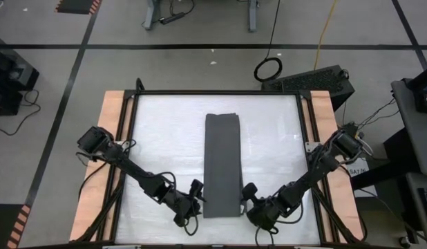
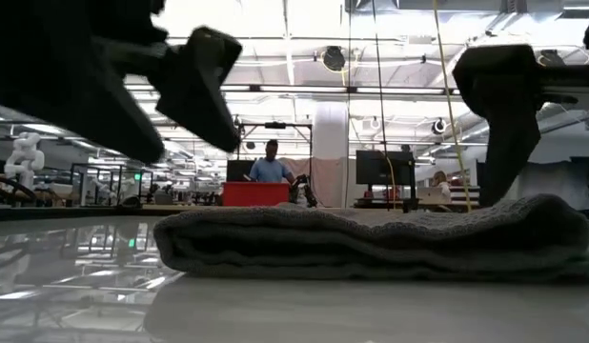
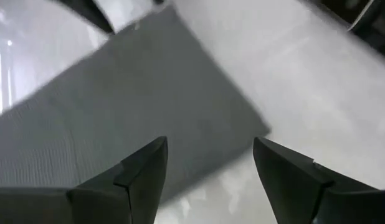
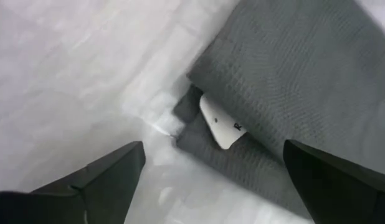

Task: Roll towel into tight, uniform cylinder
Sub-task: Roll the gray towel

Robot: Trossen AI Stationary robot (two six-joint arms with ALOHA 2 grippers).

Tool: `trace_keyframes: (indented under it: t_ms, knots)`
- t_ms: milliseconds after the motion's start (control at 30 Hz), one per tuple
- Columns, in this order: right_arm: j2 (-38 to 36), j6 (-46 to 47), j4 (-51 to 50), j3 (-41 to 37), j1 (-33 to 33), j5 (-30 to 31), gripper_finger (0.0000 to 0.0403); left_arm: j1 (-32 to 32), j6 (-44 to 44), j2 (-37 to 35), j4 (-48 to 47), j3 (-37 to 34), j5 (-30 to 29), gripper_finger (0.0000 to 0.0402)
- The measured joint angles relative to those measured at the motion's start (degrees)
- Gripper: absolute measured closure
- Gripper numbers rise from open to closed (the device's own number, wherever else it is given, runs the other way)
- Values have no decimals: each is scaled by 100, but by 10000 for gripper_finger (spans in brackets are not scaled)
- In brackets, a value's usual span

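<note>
At the near edge of the desk, the left gripper and the right gripper stand on the two sides of the near end of the towel. The left has its jaws partly open, the right has its jaws spread wide, and both hold nothing; they are just beside the cloth. The towel lies flat in the middle of the desk, folded into a long narrow strip that runs from the near edge toward the far edge. A small white tag shows between its layers at the near right corner. Far behind the desk, a person is in the room.
</note>
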Motion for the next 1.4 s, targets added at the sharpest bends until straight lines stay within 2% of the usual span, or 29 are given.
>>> trace_keyframes:
  t_ms: [133, 433, 600, 800, 1067, 1400]
  knots:
    - [-94, -440, -57, -24, 38, 550, 26, 12, 3, 15, -153, -4, -26, 157]
    - [83, -1357, 503, -28, -1, 630, 26, 14, 3, 45, -129, -7, -86, 157]
    - [121, -1723, 1095, -39, -65, 682, 26, 16, -3, 208, -4, -11, 68, 157]
    - [124, -1638, 1341, -37, -198, 695, 26, 15, -7, 437, 641, -11, 195, 157]
    - [195, -1219, 1442, -31, -266, -52, 26, 16, -6, 653, 511, -9, 518, 157]
    - [0, -1213, 1292, -31, -173, -119, 26, 16, -309, 674, 478, -7, 559, 157]
